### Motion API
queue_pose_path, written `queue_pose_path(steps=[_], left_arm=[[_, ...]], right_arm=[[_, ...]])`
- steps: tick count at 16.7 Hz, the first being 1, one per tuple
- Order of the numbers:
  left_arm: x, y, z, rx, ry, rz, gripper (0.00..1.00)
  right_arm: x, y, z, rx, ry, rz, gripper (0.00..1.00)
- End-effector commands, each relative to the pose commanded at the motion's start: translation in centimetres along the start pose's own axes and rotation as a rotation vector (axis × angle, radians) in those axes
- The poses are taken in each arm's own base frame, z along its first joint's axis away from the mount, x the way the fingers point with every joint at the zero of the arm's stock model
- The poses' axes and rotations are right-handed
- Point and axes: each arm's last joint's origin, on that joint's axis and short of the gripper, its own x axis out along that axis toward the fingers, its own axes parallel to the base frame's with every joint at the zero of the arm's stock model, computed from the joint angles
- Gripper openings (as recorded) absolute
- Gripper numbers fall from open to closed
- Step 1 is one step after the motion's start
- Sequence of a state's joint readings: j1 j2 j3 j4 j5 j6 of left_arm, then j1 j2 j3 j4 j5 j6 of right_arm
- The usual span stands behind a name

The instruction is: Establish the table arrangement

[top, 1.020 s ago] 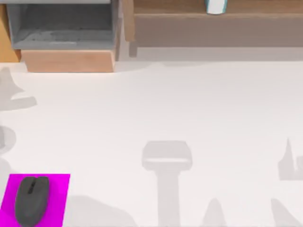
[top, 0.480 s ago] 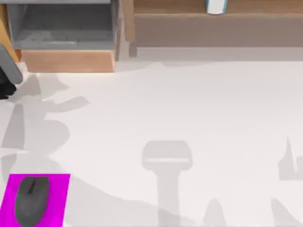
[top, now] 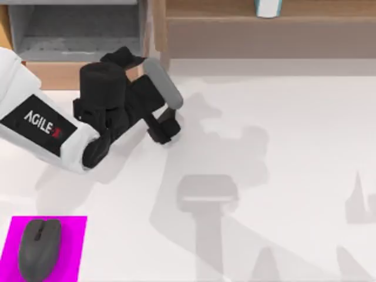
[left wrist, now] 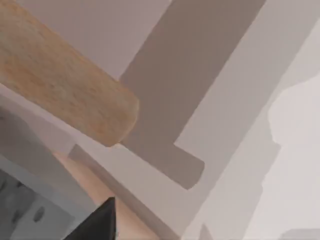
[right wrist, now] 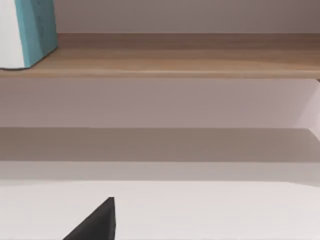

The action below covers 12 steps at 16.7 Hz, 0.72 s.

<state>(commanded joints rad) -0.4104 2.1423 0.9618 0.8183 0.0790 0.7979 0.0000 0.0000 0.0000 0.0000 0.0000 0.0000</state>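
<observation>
The white table (top: 282, 147) spreads across the top view. My left arm reaches in from the left, its white link marked AGILEX. Its black left gripper (top: 167, 122) hangs over the table just in front of the light-wood drawer unit (top: 85, 75), near that unit's right corner, with nothing seen in it. In the left wrist view, the shelf's rounded wooden end (left wrist: 65, 95) and the drawer unit's edge (left wrist: 30, 210) lie close. In the right wrist view, a black tip of the right gripper (right wrist: 95, 222) faces the long wooden shelf (right wrist: 175, 60).
A dark grey mouse (top: 39, 247) rests on a magenta pad (top: 73, 247) at the table's front left corner. A white and teal object (top: 268, 7) stands on the long shelf (top: 264, 29) at the back. The drawer unit's grey inside (top: 76, 26) is open.
My left arm has swung in from the left edge toward the middle, ending in front of the drawer unit. Its shadow now spreads across the table. The mouse has not moved.
</observation>
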Motion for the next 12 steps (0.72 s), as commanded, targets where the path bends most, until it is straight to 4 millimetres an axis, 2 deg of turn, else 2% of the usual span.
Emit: queue_pose_path(steps=[3,6,9,12], left_arm=[[2.7,-4.5,6.6,-0.160,0.001,0.000,1.00],[5.2,-6.9,13.3,-0.335,-0.032,0.099,1.00],[7.0,-7.2,19.4,-0.522,-0.093,0.249,1.00],[8.0,-5.9,23.6,-0.689,-0.150,0.402,1.00]], right_arm=[[0.0,0.0,0.0,0.000,0.000,0.000,1.00],[0.0,0.0,0.0,0.000,0.000,0.000,1.00],[0.0,0.0,0.0,0.000,0.000,0.000,1.00],[0.0,0.0,0.0,0.000,0.000,0.000,1.00]])
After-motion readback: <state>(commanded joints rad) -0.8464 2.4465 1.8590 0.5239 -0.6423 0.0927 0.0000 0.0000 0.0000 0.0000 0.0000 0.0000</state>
